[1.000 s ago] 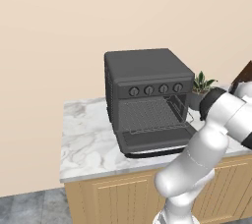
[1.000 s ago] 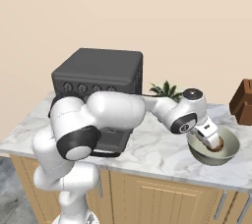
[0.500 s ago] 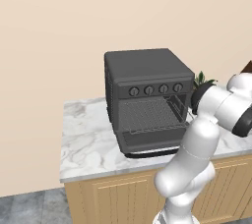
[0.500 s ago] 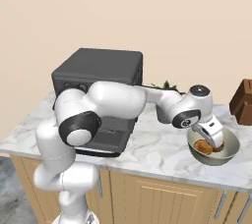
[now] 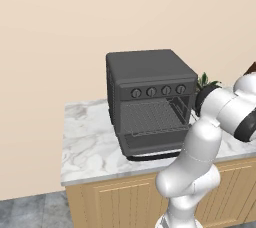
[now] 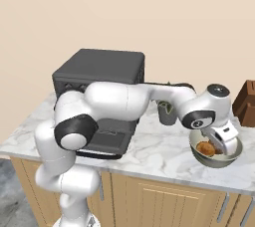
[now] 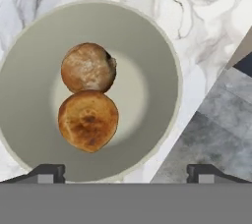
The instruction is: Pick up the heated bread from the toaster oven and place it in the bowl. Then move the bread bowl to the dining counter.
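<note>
Marble counter [image 7: 206, 16]: smooth round bowl [image 7: 152, 46] cradles two crusty buns [image 7: 88, 120]; gripper [image 7: 125, 171] spread, empty.

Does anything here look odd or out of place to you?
Mostly tidy. The toaster oven stands with its door dropped open and its rack bare, and the bowl holds two buns touching each other, not one. Nothing spilled or damaged.

You get bright, even, rendered light in all three views, with no glare and only faint soft shading under the toaster oven [image 5: 150, 103] and beneath the arm on the marble counter [image 6: 149, 149]. Your hand view is sharp from edge to edge, the bowl [image 7: 152, 46] evenly lit with a paler centre. The base views look slightly soft, without edge distortion.
</note>
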You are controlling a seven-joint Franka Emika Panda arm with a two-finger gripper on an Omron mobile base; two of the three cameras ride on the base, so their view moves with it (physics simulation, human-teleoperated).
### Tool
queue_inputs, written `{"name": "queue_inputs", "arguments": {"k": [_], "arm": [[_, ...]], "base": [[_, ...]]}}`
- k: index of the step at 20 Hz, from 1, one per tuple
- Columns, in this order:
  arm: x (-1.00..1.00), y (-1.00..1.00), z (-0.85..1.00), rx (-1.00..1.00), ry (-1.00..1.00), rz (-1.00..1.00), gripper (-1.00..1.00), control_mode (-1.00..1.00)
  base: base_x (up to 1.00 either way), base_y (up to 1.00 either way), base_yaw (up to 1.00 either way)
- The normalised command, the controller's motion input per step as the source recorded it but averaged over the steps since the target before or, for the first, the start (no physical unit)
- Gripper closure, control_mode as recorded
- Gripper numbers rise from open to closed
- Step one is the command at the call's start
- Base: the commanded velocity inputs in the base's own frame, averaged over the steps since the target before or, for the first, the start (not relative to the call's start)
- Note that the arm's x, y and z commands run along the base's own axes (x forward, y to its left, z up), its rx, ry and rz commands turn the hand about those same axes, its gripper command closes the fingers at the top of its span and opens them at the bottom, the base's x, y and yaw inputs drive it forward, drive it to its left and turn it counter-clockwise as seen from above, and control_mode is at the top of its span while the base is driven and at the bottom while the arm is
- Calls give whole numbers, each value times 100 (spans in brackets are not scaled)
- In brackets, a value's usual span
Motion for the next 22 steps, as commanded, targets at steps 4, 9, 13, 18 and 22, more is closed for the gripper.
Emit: {"name": "queue_inputs", "arguments": {"k": [4, 9, 13, 18, 22], "arm": [[-61, 0, -4, 0, 0, -12, -100, -100], [-1, 0, -31, 1, 0, -12, -100, -100], [6, -8, -21, 2, 0, -16, -100, -100], [28, -11, -14, 9, 0, -18, -100, -100], [28, -18, -11, 12, 0, -10, -100, -100]], "base": [[0, 0, 0], [0, 0, 0], [0, 0, 0], [0, 0, 0], [0, 0, 0]]}}
